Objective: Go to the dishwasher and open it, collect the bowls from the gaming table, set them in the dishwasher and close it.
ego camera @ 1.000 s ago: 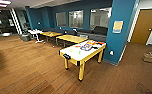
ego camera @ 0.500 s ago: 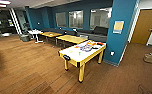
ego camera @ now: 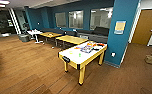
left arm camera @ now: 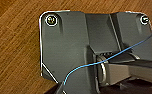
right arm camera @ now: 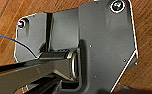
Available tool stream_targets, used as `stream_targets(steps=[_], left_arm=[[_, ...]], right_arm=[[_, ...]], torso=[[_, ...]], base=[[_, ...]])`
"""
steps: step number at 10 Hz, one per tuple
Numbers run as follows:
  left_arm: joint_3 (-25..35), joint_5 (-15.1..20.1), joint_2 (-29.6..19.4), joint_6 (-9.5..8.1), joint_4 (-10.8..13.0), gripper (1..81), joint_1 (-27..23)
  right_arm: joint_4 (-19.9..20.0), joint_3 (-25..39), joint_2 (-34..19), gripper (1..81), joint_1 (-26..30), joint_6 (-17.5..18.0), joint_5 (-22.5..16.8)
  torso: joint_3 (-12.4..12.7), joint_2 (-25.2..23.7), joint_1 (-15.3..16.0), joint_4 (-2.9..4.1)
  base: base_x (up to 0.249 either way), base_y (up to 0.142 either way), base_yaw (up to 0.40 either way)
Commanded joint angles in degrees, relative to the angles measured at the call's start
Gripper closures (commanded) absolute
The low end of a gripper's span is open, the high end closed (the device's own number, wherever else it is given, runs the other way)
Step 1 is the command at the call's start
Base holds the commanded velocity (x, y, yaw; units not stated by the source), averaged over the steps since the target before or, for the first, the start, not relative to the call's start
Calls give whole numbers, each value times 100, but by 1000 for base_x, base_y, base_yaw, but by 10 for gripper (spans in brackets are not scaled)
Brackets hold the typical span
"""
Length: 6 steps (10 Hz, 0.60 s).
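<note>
Bowls [ego camera: 79, 54] sit on the gaming table [ego camera: 74, 60] beside a teal pillar [ego camera: 122, 32]; fingers' state unclear.

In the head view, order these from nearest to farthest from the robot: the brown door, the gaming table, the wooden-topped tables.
1. gaming table, centre, bowls on top.
2. wooden-topped tables, behind it, toward the left.
3. brown door, far right, beyond the blue pillar.
</note>
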Motion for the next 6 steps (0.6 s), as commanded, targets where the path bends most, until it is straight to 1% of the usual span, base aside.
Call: stream_targets(steps=[1,6], left_arm=[[3,298,-34,33,10,10,-245],[3,298,-42,41,2,10,-245]], right_arm=[[41,32,12,10,255,-10,-321],[32,31,12,10,255,-10,-321]], torso=[[0,0,0,0],[0,0,2,0]], base=[[155,0,0],[151,0,0]])
